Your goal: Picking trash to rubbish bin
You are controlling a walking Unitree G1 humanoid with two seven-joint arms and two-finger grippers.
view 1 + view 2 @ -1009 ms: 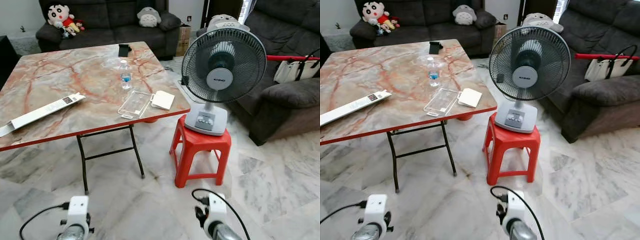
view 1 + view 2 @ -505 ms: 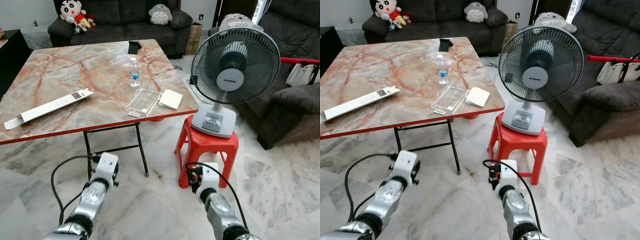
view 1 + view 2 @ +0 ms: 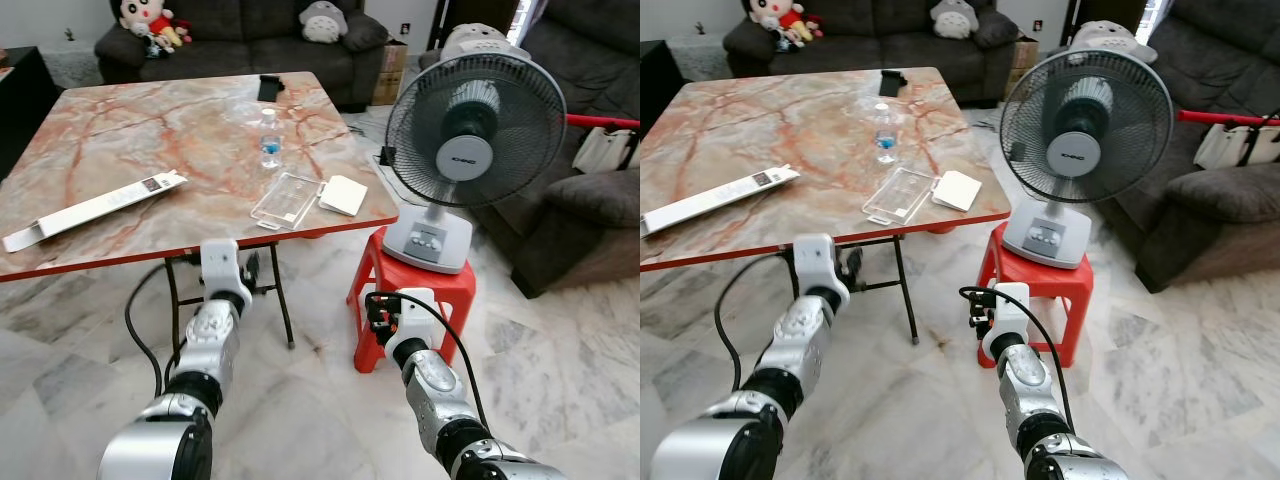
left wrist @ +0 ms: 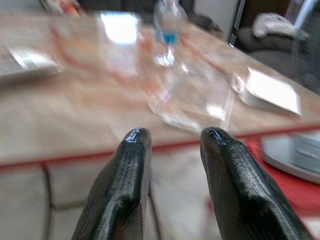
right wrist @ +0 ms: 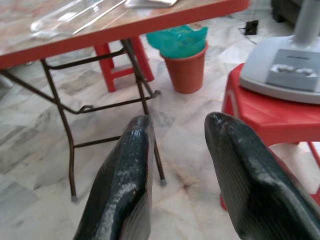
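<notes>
A clear plastic bottle [image 3: 268,140] stands on the marble-patterned table [image 3: 120,150]. Nearer the front edge lie a clear plastic tray [image 3: 285,201], a flat white packet [image 3: 343,195] and a long white carton [image 3: 95,210]. My left gripper [image 4: 175,132] is open and empty, held just above the level of the table's front edge and pointing at the tray and bottle. My right gripper [image 5: 179,119] is also open and empty, in front of the red stool. An orange bin [image 5: 186,64] with a green liner stands on the floor under the table.
A grey fan [image 3: 458,150] sits on a red stool [image 3: 405,300] right of the table. A second red stool [image 5: 120,65] stands beside the bin among the table's metal legs [image 5: 65,125]. Dark sofas line the back and right. A black item [image 3: 270,88] lies at the table's far edge.
Both arms have risen from the bottom of the picture toward the table edge and stool. The camera has shifted slightly; the things on the table have not moved.
</notes>
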